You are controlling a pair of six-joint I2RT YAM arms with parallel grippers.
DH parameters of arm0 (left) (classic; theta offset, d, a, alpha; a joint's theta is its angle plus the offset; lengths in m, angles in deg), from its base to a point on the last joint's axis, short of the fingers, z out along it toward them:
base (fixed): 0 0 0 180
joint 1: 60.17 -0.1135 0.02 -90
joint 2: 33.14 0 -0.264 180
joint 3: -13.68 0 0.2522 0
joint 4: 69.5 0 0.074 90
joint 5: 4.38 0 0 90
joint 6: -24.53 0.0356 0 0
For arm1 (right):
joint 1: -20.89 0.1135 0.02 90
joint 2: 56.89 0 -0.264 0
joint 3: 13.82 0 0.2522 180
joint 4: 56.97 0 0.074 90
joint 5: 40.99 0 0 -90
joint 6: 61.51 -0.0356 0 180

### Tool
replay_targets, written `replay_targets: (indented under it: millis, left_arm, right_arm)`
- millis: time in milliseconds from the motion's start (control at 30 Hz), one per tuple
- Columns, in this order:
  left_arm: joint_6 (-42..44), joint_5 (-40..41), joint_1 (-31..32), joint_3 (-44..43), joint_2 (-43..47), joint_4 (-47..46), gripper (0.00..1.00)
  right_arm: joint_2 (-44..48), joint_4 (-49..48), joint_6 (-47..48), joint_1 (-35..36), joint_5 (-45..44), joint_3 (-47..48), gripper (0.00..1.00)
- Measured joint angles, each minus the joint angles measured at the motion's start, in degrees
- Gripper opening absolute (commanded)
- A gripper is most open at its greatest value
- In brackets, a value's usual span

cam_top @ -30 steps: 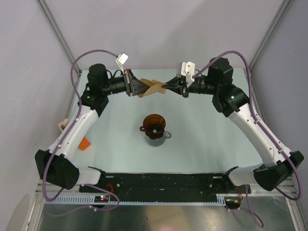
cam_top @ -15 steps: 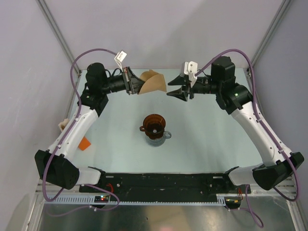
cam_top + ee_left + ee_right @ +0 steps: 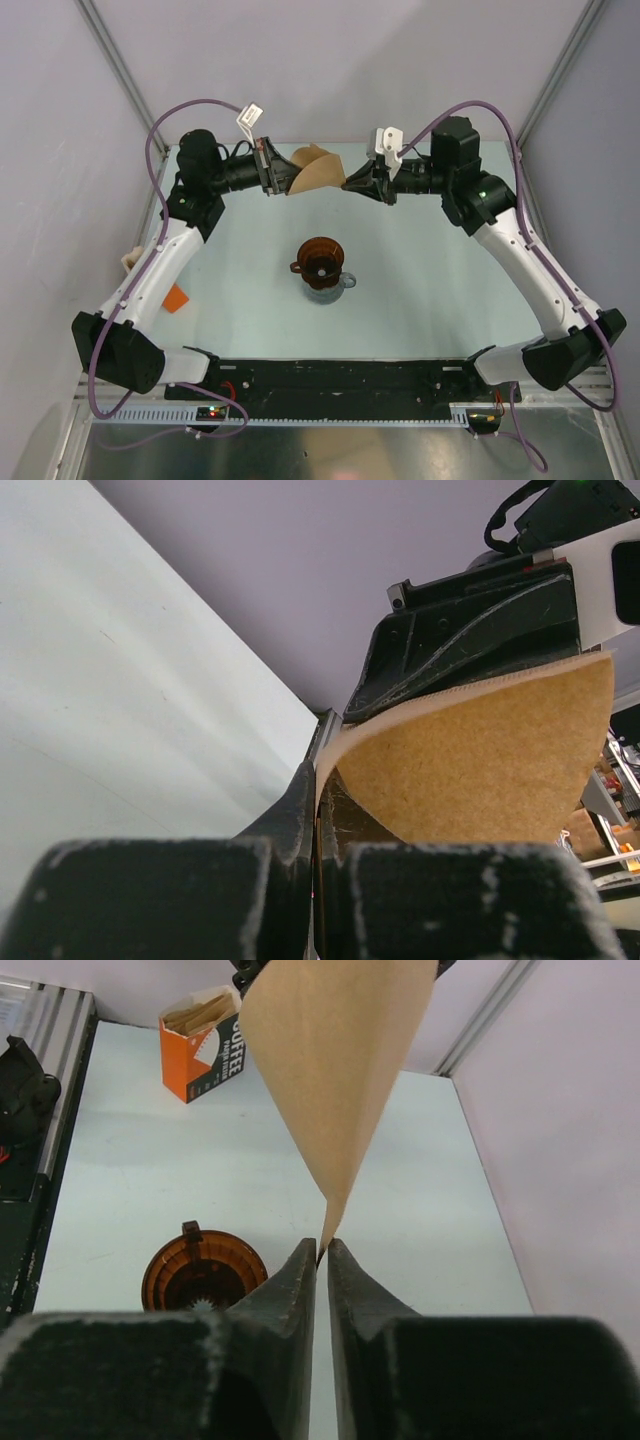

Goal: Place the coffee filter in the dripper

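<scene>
We see the left gripper (image 3: pixel 288 180) clamped on the coffee filter (image 3: pixel 320 170), its fingers pressed together on one edge of the paper. The sheet rises out of that pinch in the left wrist view and curves open into a tan cone. The filter hangs in the air over the far part of the table (image 3: pixel 430 270), between the two arms.

The right gripper (image 3: pixel 350 184) meets it from the other side. From its own wrist camera we see its fingers (image 3: pixel 285 1295) drawn almost together, with only a thin slit between them. The filter's pointed corner reaches down to the mouth of that slit. We cannot tell whether they pinch the paper.

The dripper (image 3: pixel 321 260) stands near the middle of the table, open side up and well apart from the filter.

An orange box (image 3: pixel 203 1052) stands near the table's left edge with brown paper edges showing at its top. On its side we read "COFFEE" in white capitals. The smaller word under it is too blurred for us to read with certainty.
</scene>
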Motion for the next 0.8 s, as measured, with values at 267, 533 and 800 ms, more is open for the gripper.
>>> replay_targets:
  millis: [267, 533, 800]
  left_arm:
    - [0.0, -0.5, 0.0, 0.0, 0.0, 0.0, 0.0]
    - [0.0, -2.1, 0.2, 0.0, 0.0, 0.0, 0.0]
    - [0.1, -2.5, 0.3, 0.0, 0.0, 0.0, 0.24]
  right_arm:
    - [-0.7, 0.3, 0.5, -0.1, -1.3, 0.0, 0.0]
    - [-1.1, 3.7, 4.3, -0.4, -1.3, 1.2, 0.0]
    - [-1.2, 4.3, 5.0, -0.4, -0.8, 1.4, 0.0]
